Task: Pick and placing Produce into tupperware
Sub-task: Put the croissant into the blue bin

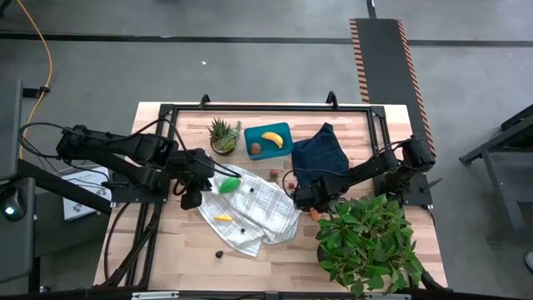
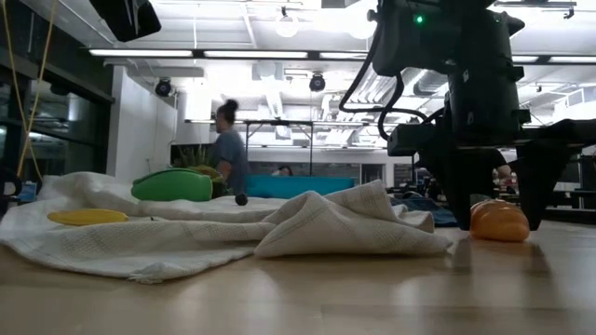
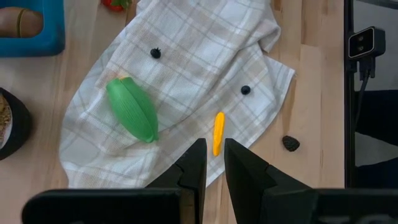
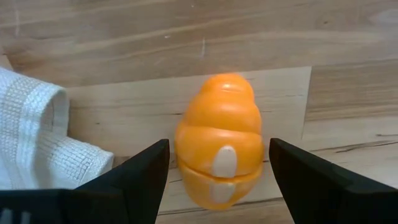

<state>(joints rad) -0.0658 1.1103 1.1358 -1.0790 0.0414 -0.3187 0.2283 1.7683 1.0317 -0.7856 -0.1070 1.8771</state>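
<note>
Checked towel (image 1: 254, 212), navy cloth (image 1: 321, 154), 2 plants (image 1: 222, 135).

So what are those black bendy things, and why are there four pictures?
They are two robot arms, each ending in a two-finger pincher called a gripper. One picture looks down from above, one looks across at table height, and two come from cameras on the arms' wrists. On the wooden table lies a checked cloth with a green veggie, a small yellow piece and tiny dark berries. The blue tupperware already has a banana and a brown piece in it. The right gripper is open with its fingers on either side of an orange toy fruit, not squeezing yet. The left gripper hangs above the cloth, nearly closed, holding nothing.
</note>
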